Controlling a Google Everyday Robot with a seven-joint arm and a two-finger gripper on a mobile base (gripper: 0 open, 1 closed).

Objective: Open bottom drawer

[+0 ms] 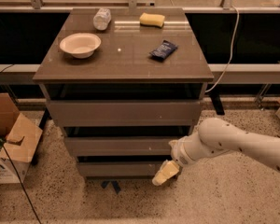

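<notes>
The grey-brown cabinet has three drawer fronts. The bottom drawer point(121, 168) is the lowest and narrowest front, plain and handleless, with a dark gap above it. My white arm reaches in from the right. My gripper point(164, 173) with its cream-coloured tips is at the right end of the bottom drawer front, just in front of it near the floor. I cannot tell whether it touches the front.
The cabinet top point(126, 59) holds a white bowl point(80, 44), a crumpled bottle point(101, 18), a yellow sponge point(152, 19) and a dark snack bag point(163, 50). An open cardboard box point(11, 143) stands on the floor at left. A white cable point(231, 45) hangs at right.
</notes>
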